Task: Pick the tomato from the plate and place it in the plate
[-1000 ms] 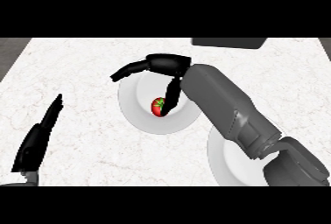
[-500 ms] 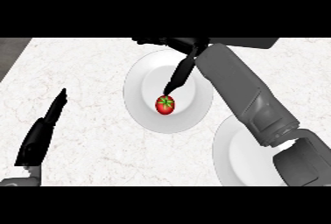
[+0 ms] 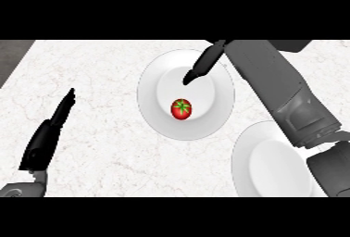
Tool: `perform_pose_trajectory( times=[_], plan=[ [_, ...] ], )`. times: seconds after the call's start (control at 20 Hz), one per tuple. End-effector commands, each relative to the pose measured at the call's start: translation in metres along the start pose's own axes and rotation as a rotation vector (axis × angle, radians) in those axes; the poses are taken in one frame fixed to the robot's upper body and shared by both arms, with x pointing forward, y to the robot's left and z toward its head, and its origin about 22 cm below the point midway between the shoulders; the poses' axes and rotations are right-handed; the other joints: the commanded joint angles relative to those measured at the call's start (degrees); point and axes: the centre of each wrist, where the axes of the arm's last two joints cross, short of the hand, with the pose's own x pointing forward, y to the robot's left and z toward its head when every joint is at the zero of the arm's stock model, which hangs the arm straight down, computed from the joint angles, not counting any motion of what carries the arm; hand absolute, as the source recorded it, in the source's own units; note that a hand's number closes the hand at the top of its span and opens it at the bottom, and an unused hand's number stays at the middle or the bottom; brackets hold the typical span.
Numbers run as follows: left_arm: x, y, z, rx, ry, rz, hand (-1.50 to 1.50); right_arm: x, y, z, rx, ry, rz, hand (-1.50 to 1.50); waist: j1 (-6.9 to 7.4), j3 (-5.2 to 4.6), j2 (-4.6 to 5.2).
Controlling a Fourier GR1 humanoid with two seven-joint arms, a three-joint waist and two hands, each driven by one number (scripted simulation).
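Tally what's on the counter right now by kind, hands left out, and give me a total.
Plates: 2, the far plate under the tomato, and the near plate at the right.
Tomatoes: 1, the tomato, lying free on the far plate.
Dark objects: 1, at the far edge.
Total: 4.

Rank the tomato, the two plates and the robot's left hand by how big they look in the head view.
1. The two plates: the plate with the tomato and the near plate look alike; the near one is partly hidden by the arm, so I won't rank them.
2. Left hand, long and narrow.
3. Tomato, clearly smallest.
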Motion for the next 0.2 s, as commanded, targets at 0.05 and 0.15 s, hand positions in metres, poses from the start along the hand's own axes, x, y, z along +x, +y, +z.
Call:
perform_pose_trajectory(
  times=[0.05, 0.15],
  plan=[
    [0.0020, -0.0006, -0.0020, -0.017, -0.014, -0.002, 0.00, 0.0082, -0.0172, 0.0135, 0.078, -0.096, -0.086, -1.50, 1.28, 0.00, 0.38],
    [0.0053, -0.0005, -0.0056, -0.016, -0.027, 0.000, 0.00, 0.0116, -0.0224, 0.0171, 0.046, -0.099, -0.082, -1.50, 1.62, 0.02, 0.75]
  ],
)
